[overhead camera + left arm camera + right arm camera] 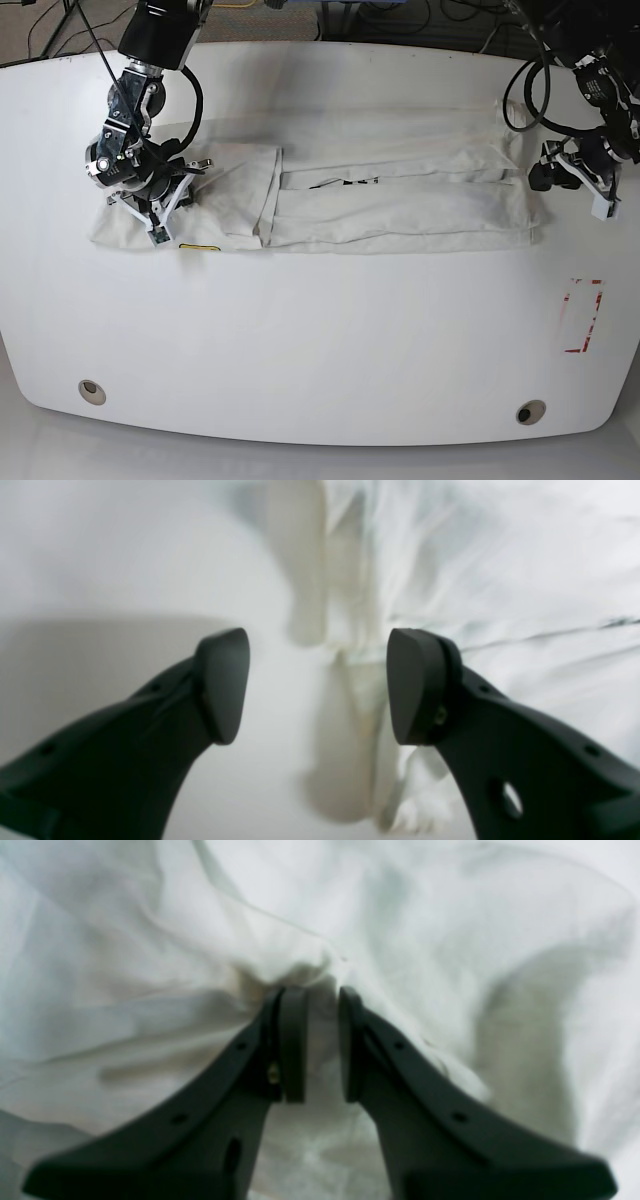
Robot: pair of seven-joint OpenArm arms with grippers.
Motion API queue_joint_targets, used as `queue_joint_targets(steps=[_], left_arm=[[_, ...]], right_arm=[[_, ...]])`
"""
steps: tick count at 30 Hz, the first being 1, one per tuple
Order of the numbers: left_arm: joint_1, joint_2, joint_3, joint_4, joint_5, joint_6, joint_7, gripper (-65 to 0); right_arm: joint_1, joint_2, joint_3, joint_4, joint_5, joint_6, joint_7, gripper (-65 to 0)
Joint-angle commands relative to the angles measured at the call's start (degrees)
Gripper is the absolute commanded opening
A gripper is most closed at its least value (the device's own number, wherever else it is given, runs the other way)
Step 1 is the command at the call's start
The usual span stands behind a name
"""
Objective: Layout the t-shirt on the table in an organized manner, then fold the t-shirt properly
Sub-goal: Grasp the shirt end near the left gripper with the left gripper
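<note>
While the right gripper (316,1040) pinches the t-shirt (400,195), the left gripper (317,685) hangs beside it.

A: Can any writing be read here?

B: Nothing legible. In the base view, a short run of black lettering shows on the folded white cloth t-shirt (400,205), just above and right of the frame's centre, but it is too small and half tucked under a fold to make out.

A: What about the small orange-yellow tag (198,243) at the shirt's lower left edge?

B: Too small to read.

A: And the red-outlined rectangle mark (583,316) at the right of the glossy white tabletop (320,350)?

B: An outline only, no characters. Both wrist views are blurred and show no text.
</note>
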Motion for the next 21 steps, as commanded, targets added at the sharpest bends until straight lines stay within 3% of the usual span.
queue_joint_targets(steps=[1,14,21], left_arm=[[0.78,-1.46,-0.21,-1.27,-2.86,-0.1,-0.58,-24.2],[0.43,-1.64,0.76,-7.95,-9.36,-0.1,-0.31,-24.2],[0.43,-1.64,7.97,-8.39,-13.41,-0.1,-0.31,-24.4]], right_arm=[[0.88,0.52,0.1,1.04,0.62,-0.07,1.12,-54.9],[0.88,0.44,-0.17,1.13,0.71,-0.07,1.12,-54.9],[0.88,0.44,-0.08,1.13,0.71,-0.07,1.12,-54.9]])
